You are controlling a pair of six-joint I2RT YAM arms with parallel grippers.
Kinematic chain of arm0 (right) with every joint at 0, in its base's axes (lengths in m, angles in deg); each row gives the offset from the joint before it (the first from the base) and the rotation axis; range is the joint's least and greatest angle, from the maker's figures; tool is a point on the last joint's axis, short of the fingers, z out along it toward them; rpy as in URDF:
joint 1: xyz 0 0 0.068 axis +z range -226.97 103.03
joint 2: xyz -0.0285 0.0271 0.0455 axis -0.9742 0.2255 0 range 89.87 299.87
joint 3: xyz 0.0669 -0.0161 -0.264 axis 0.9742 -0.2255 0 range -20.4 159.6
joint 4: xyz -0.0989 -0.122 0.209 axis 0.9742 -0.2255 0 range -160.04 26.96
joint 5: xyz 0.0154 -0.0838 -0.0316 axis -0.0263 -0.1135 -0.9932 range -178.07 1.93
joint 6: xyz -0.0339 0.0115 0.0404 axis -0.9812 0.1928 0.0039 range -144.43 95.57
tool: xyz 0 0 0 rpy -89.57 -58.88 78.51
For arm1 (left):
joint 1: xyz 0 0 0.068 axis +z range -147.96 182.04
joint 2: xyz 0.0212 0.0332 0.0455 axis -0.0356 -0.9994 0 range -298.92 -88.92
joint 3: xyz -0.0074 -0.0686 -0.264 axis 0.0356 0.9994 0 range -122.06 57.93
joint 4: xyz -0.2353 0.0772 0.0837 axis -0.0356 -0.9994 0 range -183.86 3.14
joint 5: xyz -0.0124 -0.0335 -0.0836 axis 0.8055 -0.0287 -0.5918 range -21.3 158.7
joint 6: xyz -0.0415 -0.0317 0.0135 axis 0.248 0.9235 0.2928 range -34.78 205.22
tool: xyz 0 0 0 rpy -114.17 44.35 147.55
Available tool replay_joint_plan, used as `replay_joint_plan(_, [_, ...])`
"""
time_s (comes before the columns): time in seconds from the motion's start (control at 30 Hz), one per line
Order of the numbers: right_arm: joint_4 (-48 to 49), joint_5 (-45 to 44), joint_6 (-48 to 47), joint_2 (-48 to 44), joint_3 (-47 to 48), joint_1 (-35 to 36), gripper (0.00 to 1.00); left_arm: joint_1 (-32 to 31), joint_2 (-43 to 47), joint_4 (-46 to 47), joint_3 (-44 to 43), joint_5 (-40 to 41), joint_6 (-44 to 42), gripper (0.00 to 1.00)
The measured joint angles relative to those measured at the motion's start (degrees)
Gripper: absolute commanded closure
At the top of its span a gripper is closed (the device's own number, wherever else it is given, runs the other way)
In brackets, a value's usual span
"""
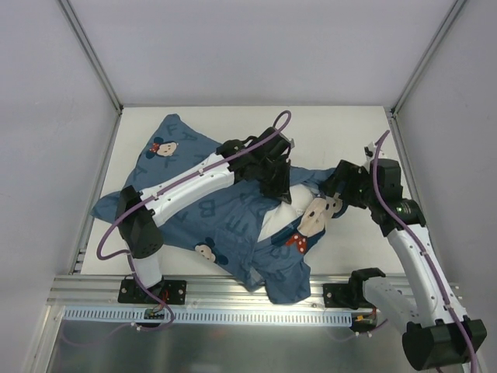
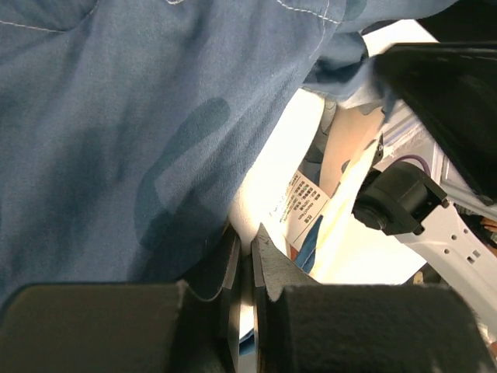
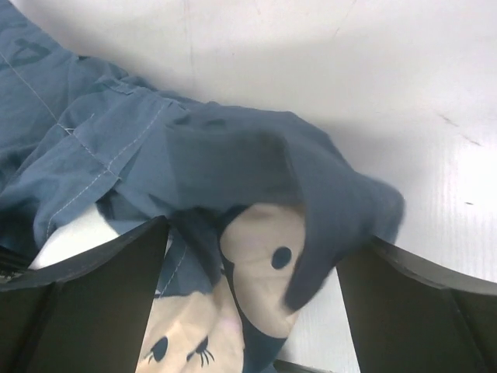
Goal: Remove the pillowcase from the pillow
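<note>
1 rumpled blue pillowcase (image 1: 210, 214) — mouse-face print

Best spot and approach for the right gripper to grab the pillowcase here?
Grip the bunched fold at the pillowcase open end, on the table's right side, where the right gripper already straddles it. Come from the right, well above the table: there the cloth stands up in a ridge, free of the pillow, so it can probably be pulled away from the left gripper.

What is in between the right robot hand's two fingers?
A bunched fold of the blue pillowcase with a mouse face on it, seen in the right wrist view between the open right gripper.
</note>
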Motion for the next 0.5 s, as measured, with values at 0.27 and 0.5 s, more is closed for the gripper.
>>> replay_joint_plan(0.27, [4.5,1.1,-0.1,11.7,2.5,7.6,0.75,-0.1,0.0,0.0,0.0,-0.2,0.0,1.0])
replay_joint_plan(0.5, [4.8,2.0,2.7,12.3,2.6,2.0,0.99,-0.1,2.8,2.8,2.1,-0.2,0.0,1.0])
